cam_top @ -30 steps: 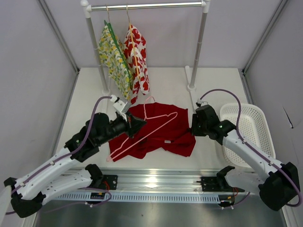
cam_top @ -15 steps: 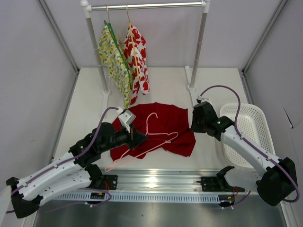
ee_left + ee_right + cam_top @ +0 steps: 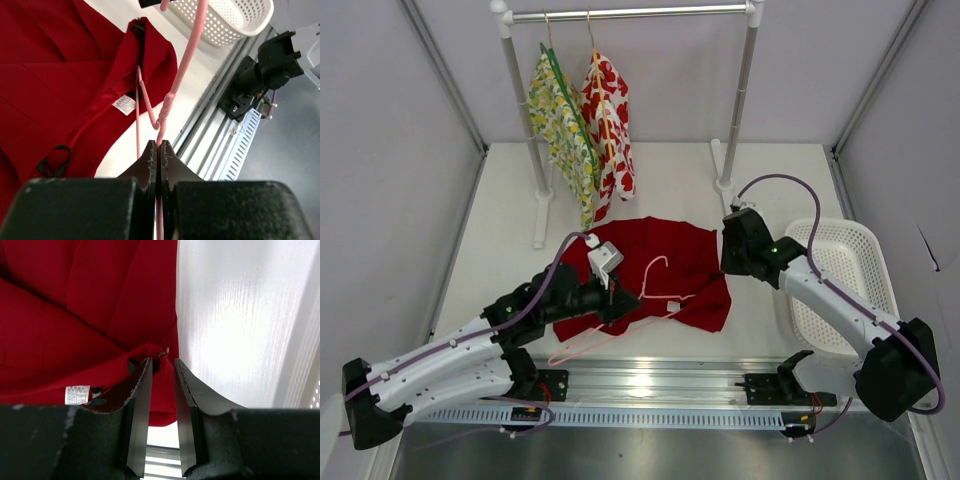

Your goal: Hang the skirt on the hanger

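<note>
Your left hand (image 3: 158, 152) sits bottom centre, fingers pressed together, pinching the pink hanger (image 3: 187, 60) wire just below its twisted neck. The wire runs up to the top edge. The red skirt (image 3: 60, 75) fills the left half, white label (image 3: 124, 104) and black loop (image 3: 54, 161) showing. A white basket (image 3: 235, 20) lies upper right; pale worktop (image 3: 197, 102) and a metal rail (image 3: 220, 145) beside it.

A small white label (image 3: 124, 104) sewn on the skirt (image 3: 55, 75) carries print too small to read.
</note>
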You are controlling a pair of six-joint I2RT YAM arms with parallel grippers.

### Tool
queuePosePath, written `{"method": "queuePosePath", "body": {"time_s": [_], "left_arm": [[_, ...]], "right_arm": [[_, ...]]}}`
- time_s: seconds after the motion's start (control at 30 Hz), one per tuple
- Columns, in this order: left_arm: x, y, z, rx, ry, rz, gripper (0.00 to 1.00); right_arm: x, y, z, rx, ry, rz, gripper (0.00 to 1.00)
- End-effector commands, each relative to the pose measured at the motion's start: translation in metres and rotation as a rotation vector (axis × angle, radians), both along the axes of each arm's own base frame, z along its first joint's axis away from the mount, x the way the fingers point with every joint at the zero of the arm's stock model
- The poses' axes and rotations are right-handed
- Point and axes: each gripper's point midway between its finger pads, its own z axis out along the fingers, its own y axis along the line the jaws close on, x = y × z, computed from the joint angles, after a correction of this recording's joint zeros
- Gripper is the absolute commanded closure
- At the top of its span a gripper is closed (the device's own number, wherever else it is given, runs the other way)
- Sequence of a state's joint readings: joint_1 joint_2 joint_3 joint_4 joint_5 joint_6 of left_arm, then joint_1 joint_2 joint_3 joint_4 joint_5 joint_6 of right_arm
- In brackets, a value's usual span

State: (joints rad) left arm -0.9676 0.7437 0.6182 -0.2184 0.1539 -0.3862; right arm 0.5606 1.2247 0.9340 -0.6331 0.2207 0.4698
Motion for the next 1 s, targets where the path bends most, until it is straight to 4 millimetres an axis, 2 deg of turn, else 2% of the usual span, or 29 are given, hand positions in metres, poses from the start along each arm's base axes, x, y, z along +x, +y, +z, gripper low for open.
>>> {"method": "queuePosePath", "body": {"time_s": [0.0,0.23,0.43,0.53,0.57,0.63,0.87,0.97], "left_arm": [[-0.008,-0.011,0.016,-0.068,-0.011,-0.043,1.00],[-0.010,-0.019,0.019,-0.078,-0.015,-0.065,1.00],[-0.009,-0.023,0.015,-0.064,-0.016,-0.066,1.00],[-0.008,-0.024,0.021,-0.070,-0.023,-0.062,1.00],[-0.008,-0.023,0.014,-0.057,-0.017,-0.062,1.00],[-0.007,-0.023,0.016,-0.058,-0.021,-0.059,1.00],[-0.007,-0.023,0.015,-0.057,-0.019,-0.060,1.00],[-0.007,-0.024,0.016,-0.057,-0.023,-0.062,1.00]], "right_arm": [[0.006,0.006,0.016,0.008,-0.040,0.015,0.71],[-0.006,0.025,0.025,0.022,-0.066,0.097,0.69],[-0.003,0.029,0.009,-0.032,-0.019,0.141,0.69],[-0.005,0.027,0.001,-0.066,0.013,0.149,0.70],[-0.005,0.027,-0.002,-0.071,0.022,0.155,0.71],[-0.009,0.030,-0.007,-0.072,0.047,0.181,0.72],[-0.012,0.026,-0.016,-0.146,0.074,0.176,0.73],[-0.011,0.024,-0.014,-0.159,0.071,0.169,0.73]]}}
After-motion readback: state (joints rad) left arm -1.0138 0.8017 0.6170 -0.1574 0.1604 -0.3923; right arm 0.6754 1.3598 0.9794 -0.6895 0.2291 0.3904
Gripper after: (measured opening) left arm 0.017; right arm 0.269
